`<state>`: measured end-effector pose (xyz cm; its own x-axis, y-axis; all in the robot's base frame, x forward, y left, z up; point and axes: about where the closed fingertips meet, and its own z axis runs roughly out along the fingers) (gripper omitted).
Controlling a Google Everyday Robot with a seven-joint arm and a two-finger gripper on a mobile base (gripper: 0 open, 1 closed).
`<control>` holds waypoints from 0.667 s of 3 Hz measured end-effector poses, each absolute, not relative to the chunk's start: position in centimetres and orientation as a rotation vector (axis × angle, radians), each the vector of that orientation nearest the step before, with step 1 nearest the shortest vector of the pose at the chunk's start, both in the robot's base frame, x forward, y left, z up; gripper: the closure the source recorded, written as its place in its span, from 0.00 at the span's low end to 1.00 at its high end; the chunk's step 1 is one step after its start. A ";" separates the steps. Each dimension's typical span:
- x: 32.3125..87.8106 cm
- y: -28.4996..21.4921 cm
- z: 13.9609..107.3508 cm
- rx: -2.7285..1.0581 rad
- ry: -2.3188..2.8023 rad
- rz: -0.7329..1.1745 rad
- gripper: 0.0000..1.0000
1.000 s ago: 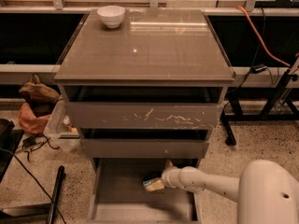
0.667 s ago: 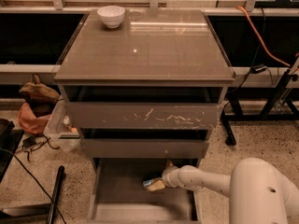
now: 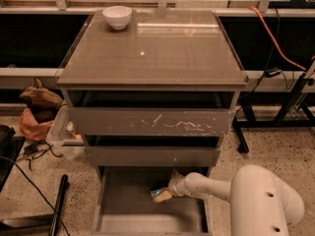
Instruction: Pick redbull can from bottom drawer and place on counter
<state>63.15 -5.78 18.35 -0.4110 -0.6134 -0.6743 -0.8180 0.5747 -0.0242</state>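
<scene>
The bottom drawer is pulled open at the cabinet's foot, and its flat floor shows. My gripper reaches into it from the right, low over the floor near the back right. A small dark bluish shape at the gripper's tip looks like the redbull can. It is mostly hidden, and I cannot tell whether it is held. The counter is the glossy top slab above.
A white bowl stands at the counter's far left corner. The scratched-front drawer and the middle drawer overhang the bottom drawer. My white arm fills the lower right. Bags and cables lie on the floor at left.
The arm's large white link has shifted a little to the left. The gripper stays at about the same spot in the bottom drawer.
</scene>
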 end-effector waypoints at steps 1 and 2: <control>63.6 -4.5 17.7 -1.181 2.151 0.423 0.00; 63.7 -3.4 16.7 -1.206 2.149 0.452 0.00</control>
